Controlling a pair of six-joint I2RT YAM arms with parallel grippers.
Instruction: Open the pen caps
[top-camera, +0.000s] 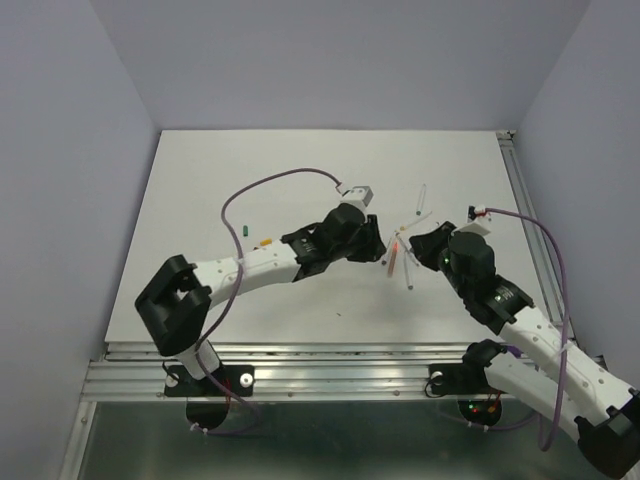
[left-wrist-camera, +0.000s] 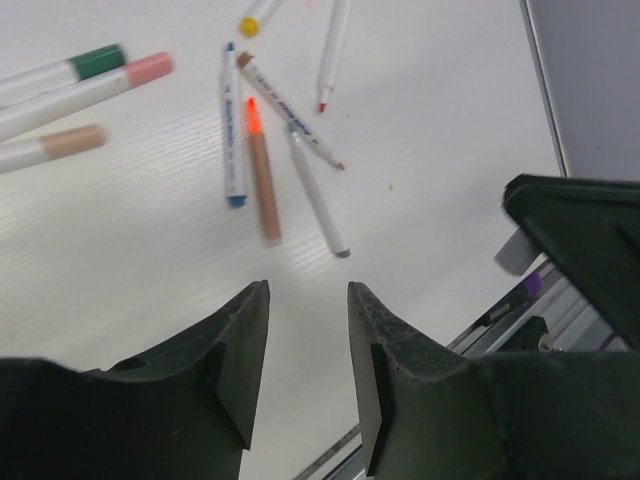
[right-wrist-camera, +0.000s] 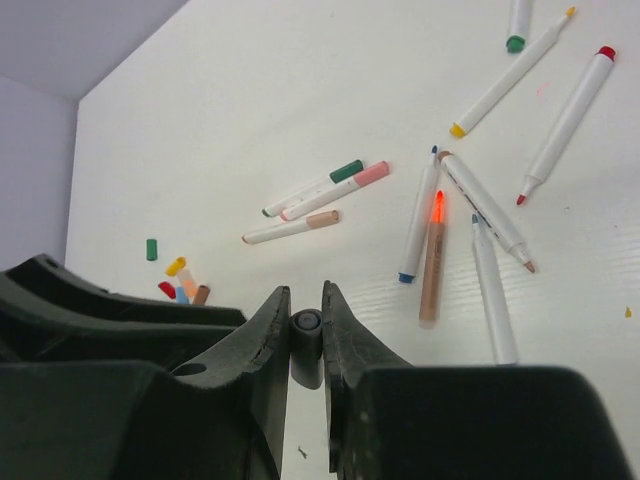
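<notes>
While the right gripper (right-wrist-camera: 306, 295) clamped a grey cap (right-wrist-camera: 306, 350) and the left gripper (left-wrist-camera: 308, 290) hung parted and empty, uncapping seemed midway, needing the green cap (right-wrist-camera: 347, 171) gripped next.

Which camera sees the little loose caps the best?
The right wrist view. It shows the loose caps up close as a small bunch, with green, yellow, red, blue and brown among them. The top view shows just two tiny coloured specks beside the left arm. The left wrist view shows none of them.
</notes>
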